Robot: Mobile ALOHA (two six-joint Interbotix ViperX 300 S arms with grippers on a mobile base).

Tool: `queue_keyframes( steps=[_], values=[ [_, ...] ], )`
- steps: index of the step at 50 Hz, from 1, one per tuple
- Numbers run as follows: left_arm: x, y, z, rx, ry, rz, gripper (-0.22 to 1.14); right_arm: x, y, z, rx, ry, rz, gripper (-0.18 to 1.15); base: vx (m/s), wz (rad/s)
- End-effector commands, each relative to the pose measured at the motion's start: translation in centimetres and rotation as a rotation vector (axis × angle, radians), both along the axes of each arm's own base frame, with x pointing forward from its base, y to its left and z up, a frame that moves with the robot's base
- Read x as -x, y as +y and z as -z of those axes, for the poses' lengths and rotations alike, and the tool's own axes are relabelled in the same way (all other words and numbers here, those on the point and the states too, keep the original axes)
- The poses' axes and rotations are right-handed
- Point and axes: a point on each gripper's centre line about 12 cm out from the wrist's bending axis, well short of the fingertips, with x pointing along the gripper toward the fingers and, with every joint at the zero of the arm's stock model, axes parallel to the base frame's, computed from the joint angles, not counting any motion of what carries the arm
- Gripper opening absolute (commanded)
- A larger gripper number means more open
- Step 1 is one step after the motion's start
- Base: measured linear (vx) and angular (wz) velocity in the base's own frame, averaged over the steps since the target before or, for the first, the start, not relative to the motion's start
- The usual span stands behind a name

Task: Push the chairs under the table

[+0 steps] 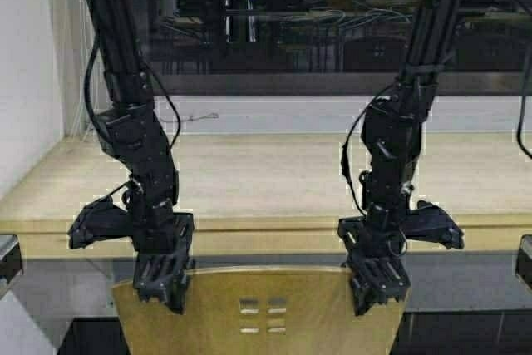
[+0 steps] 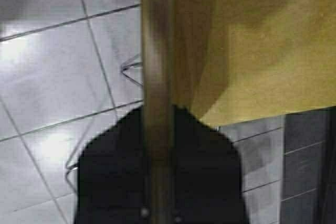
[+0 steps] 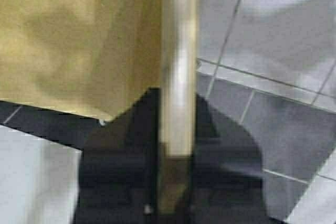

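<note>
A tan-yellow plywood chair (image 1: 262, 309) with small square cut-outs stands at the bottom centre of the high view, its back just in front of the table (image 1: 274, 180), a long light-wood counter with a thick pale front edge. My left gripper (image 1: 165, 282) is shut on the left end of the chair back's top edge; in the left wrist view that edge (image 2: 156, 77) runs between the black fingers (image 2: 110, 177). My right gripper (image 1: 378, 282) is shut on the right end of the same edge, seen in the right wrist view (image 3: 178, 77). The chair seat (image 2: 273, 51) shows below.
A white wall (image 1: 29, 64) borders the left. A dark window (image 1: 332, 14) runs behind the counter. Grey tiled floor (image 2: 47, 77) and the chair's chrome legs (image 2: 131, 69) lie below. Dark objects sit at both lower side edges of the high view.
</note>
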Motion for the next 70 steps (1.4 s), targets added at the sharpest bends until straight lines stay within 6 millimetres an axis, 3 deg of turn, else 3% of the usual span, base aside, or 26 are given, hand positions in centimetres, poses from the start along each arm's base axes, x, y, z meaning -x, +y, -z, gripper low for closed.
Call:
queue_keyframes(
  steps=[1,15,42,70],
  values=[
    [-2.4,-0.2,-0.3,0.002,-0.055,0.031,0.03,-1.9,1.4,0.4,-0.008,-0.046,-0.076,0.05,0.18,0.05],
    [-3.5,-0.2,0.0,0.002,-0.076,0.035,0.03,-3.7,2.2,0.8,-0.042,-0.066,-0.102,0.05,0.17,0.08],
    [-3.7,0.5,-0.1,-0.004,-0.072,0.065,0.03,-2.4,2.3,0.7,-0.028,-0.048,-0.106,0.05,0.18,0.01],
    [-4.2,0.3,0.0,0.002,-0.079,0.064,0.03,-3.1,1.7,0.6,0.02,-0.106,-0.074,0.05,0.06,0.01]
  ],
)
